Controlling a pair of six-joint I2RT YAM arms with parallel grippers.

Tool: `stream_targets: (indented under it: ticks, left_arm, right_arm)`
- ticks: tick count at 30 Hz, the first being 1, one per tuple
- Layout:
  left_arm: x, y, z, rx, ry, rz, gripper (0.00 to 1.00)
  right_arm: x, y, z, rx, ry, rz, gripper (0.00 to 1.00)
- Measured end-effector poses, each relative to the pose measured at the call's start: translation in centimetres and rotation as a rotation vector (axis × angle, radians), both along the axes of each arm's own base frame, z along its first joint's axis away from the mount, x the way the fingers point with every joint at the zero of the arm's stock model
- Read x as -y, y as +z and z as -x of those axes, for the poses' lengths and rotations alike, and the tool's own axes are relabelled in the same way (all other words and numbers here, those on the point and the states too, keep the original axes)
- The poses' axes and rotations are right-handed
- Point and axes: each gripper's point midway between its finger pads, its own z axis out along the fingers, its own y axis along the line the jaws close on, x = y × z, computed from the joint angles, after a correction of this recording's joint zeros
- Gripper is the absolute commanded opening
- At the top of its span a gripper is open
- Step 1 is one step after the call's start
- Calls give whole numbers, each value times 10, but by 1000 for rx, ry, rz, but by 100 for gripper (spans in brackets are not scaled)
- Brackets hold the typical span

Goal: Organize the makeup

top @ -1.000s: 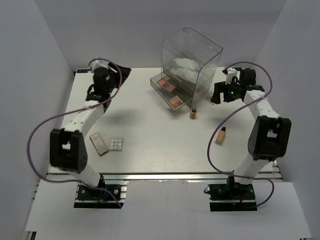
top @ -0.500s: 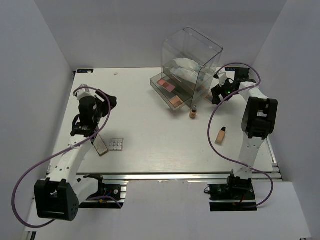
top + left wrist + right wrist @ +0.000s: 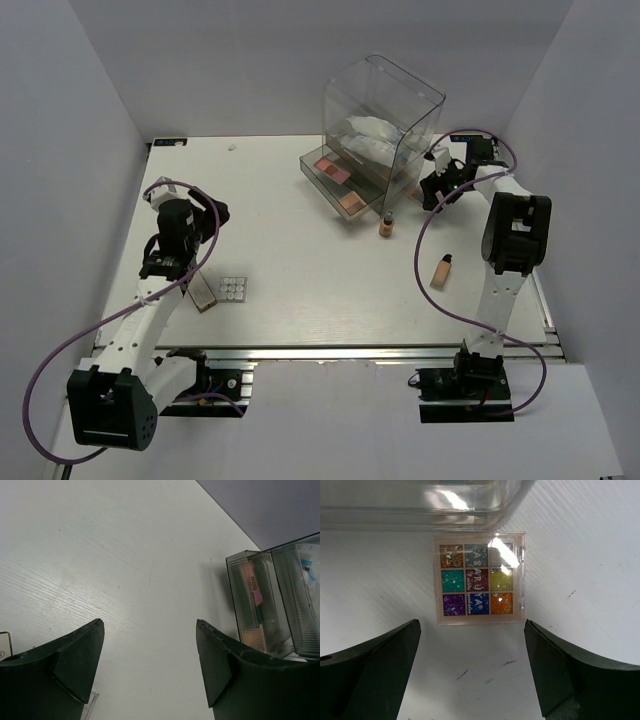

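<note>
The square clear-cased 9-colour glitter palette (image 3: 479, 578) is lying on the white surface (image 3: 580, 555) before the right gripper (image 3: 472, 625); both it and the left gripper (image 3: 150, 625) are standing open.

On my white table (image 3: 290, 240), toward the far right, I see a tall clear plastic box (image 3: 385, 110) standing upright. Its low drawer (image 3: 341, 188) is pulled out over the tabletop, toward the left.

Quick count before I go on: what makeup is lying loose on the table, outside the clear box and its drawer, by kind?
Foundation bottles: 2, the upright bottle and the lying bottle
Palettes: 3, the white grid palette, the flat tan palette and the nine-colour palette
Total: 5
</note>
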Motion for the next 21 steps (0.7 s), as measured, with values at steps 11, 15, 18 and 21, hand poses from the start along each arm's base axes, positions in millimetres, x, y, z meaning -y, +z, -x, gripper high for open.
stream_targets:
  ticks: [11, 15, 18, 21]
  left_arm:
    - [-2, -8, 2, -32, 9, -8, 84]
    - [-3, -11, 4, -46, 12, -11, 84]
    - [-3, -13, 5, -55, 13, -11, 84]
    - [-3, -14, 5, -58, 13, -12, 84]
  right_arm:
    - [1, -18, -3, -12, 2, 21, 89]
    - [0, -17, -7, 3, 6, 25, 89]
    - [-1, -16, -10, 18, 13, 28, 89]
    - [-2, -16, -12, 32, 22, 33, 84]
